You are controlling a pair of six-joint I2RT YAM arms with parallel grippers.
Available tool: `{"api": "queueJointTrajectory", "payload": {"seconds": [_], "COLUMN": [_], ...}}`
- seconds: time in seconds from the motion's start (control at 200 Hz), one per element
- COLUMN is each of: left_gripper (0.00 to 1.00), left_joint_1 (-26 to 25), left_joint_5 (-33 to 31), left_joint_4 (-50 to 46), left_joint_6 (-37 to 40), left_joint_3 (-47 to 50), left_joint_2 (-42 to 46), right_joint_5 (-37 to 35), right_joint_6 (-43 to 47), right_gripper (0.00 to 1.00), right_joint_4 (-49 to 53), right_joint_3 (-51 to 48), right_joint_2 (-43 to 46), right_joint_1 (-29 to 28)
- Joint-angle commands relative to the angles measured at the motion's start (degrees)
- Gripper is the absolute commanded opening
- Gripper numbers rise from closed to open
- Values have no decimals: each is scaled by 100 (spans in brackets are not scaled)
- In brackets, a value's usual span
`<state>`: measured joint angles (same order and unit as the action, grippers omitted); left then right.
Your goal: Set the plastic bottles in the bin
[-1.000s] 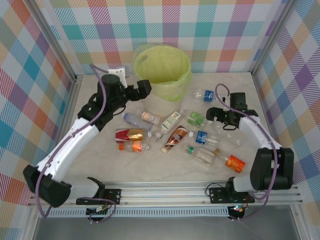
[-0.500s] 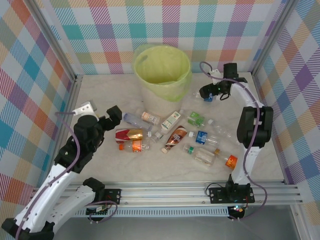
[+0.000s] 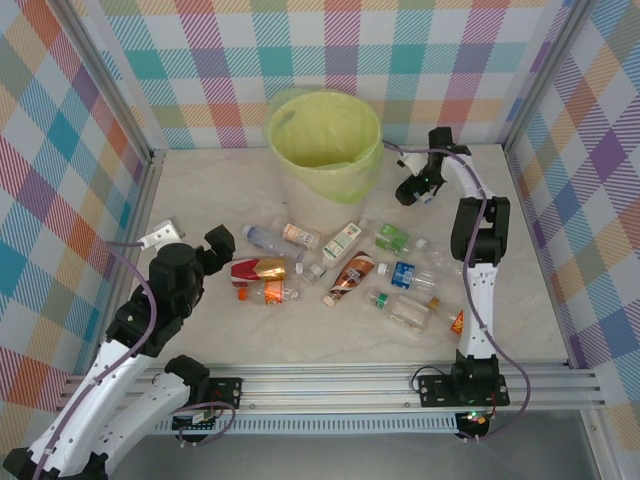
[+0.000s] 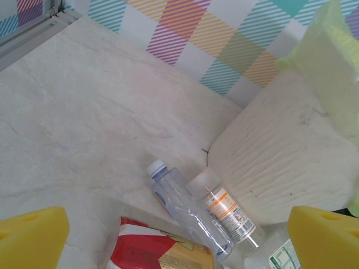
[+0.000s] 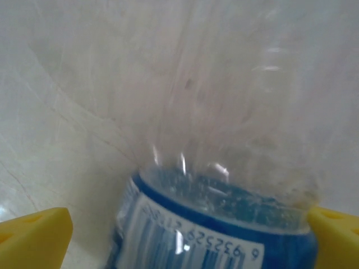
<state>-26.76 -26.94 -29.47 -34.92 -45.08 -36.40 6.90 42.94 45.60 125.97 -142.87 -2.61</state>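
Lying scattered: clear, bright-labelled plastic bottles (image 3: 350,275).

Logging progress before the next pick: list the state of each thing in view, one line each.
bin: upright, bag-lined, no bottle visible inside.
plastic bottles: lying scattered outside the bin.
left gripper: open, empty.
right gripper: open, straddling the blue-labelled bottle.
blue-labelled bottle: between the right gripper's fingers, not clamped.
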Motion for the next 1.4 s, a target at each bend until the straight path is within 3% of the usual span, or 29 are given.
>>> {"api": "queueJointTrajectory", "payload": {"seconds": [0.0, 0.115, 0.185, 0.465, 0.7, 0.925, 1.05, 1.235, 1.395], "left_gripper": [100, 100, 100, 100, 100, 100, 100, 100, 100], "left_joint_1": [84, 101, 118, 169, 224, 268, 286, 303, 311], "left_joint_5": [-96, -27, 25, 301, 664, 662, 1208, 1652, 1264], "left_joint_4": [-39, 82, 91, 184, 414, 447, 690, 942, 966], "left_joint_6": [-163, -156, -132, -120, -103, -276, -321, -731, -801], "left_joint_3": [137, 176, 162, 244, 436, 528, 812, 1230, 1359], "left_joint_2": [-15, -126, -216, -366, -498, -681, -750, -776, -789], "right_joint_5": [250, 247, 102, -229, -37, 117, 84, 7, 71], "right_joint_6": [239, -37, -319, -1585, -2513, -3200, -3779, -4676, -5118], "right_gripper": [100, 96, 83, 60, 59, 56, 55, 54, 53], "right_joint_4": [487, 398, 176, -432, -1788, -2279, -2772, -3112, -3124], "right_joint_3": [214, 153, 57, -343, -2369, -3611, -4291, -4924, -5047], "right_joint_2": [-70, -116, -110, 228, 1765, 2839, 3504, 4401, 4998], "right_joint_1": [-51, -65, -90, -110, -117, -123, -132, -182, -314]}}
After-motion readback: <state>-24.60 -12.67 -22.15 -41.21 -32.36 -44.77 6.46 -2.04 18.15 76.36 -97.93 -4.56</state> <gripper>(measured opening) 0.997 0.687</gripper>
